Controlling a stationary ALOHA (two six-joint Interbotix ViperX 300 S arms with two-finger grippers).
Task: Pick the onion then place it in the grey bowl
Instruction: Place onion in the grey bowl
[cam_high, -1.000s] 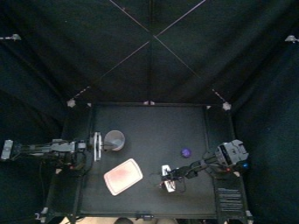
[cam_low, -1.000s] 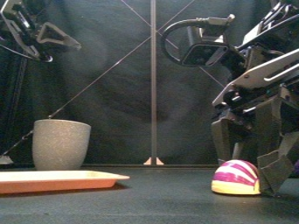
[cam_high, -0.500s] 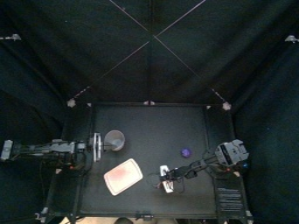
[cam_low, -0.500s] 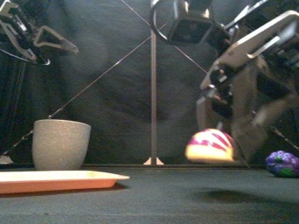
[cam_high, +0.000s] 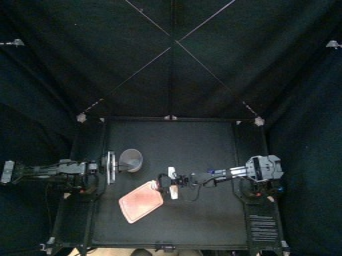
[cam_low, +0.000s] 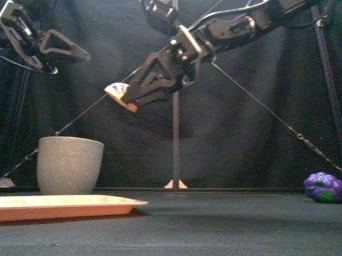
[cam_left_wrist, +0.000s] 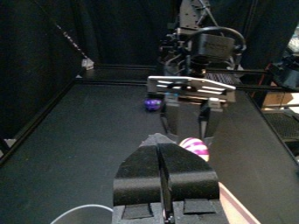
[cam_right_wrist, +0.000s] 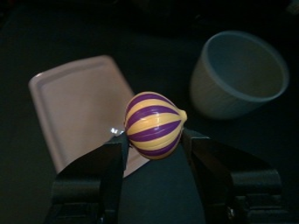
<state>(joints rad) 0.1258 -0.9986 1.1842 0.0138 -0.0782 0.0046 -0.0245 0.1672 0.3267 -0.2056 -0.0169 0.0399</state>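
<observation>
The right claw (cam_right_wrist: 156, 133) is clamped on the striped onion (cam_right_wrist: 156, 121), held high near the grey cup (cam_right_wrist: 240, 72) and pink tray (cam_right_wrist: 73, 109); the left claw (cam_left_wrist: 163, 145) rests at the left, fingers together.

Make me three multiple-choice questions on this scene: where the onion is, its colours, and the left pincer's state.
1. The onion? A on the pink tray; B in the grey bowl; C held in the air.
2. Its stripes? A purple and yellow; B green and white; C red and blue.
3. The left pincer? A open; B shut, empty; C shut on the onion.
C: the right pincer holds it aloft, touching neither pink tray nor grey bowl. A: seen in the right wrist view. B: its jaws meet, empty.
</observation>
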